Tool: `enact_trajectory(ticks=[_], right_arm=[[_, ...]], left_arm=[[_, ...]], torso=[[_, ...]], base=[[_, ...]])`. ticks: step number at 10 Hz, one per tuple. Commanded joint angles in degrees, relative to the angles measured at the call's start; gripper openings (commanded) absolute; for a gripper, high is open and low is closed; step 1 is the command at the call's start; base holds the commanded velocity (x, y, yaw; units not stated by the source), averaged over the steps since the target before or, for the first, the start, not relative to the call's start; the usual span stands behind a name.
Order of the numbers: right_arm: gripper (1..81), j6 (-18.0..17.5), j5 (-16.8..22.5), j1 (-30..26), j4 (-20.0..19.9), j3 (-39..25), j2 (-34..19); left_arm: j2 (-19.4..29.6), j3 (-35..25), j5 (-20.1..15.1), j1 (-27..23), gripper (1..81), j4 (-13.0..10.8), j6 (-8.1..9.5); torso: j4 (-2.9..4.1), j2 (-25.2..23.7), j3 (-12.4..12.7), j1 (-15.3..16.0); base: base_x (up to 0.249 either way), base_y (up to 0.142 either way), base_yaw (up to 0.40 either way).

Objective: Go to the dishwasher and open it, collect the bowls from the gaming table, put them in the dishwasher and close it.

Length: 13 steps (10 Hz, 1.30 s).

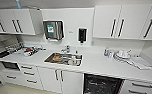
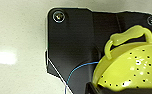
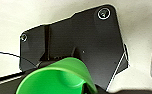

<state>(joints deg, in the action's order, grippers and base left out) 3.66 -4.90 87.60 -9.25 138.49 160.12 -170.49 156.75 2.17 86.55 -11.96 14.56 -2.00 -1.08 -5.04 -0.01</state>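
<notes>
Facing the kitchen counter [image 1: 97, 65], with the dishwasher [image 1: 102, 84] standing open and dark under its right part, right of the sink [image 1: 63, 59]. Carrying the yellow-green bowl [image 2: 132, 67], a perforated one with a loop handle, close at the left wrist, and the bright green bowl [image 3: 55, 77] close at the right wrist. Not managing to tell the opening of either gripper or the grip on either bowl.

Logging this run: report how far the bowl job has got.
Done: the dishwasher under the counter already stands open, dark inside. In hand: the yellow-green bowl shows at the left wrist, the green bowl at the right. Left: loading both and closing it.
</notes>
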Motion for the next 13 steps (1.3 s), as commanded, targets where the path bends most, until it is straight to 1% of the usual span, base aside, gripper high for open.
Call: enact_trajectory(ticks=[1, 13], right_arm=[[1.0, 0.21, 3.32, -2.38, 0.29, -0.42, -1.01], [1.0, 0.21, 3.32, -2.38, 0.29, -0.42, -0.83]], left_arm=[[0.40, 0.05, -3.05, -2.30, 1.0, -0.35, -0.41], [0.40, -0.04, -3.05, -2.21, 1.0, -0.35, -0.41]], torso=[[0.00, 0.00, 0.00, 0.01], [0.00, 0.00, 0.00, 0.01]], base=[[0.110, 0.000, 0.000], [0.109, 0.000, 0.000]])
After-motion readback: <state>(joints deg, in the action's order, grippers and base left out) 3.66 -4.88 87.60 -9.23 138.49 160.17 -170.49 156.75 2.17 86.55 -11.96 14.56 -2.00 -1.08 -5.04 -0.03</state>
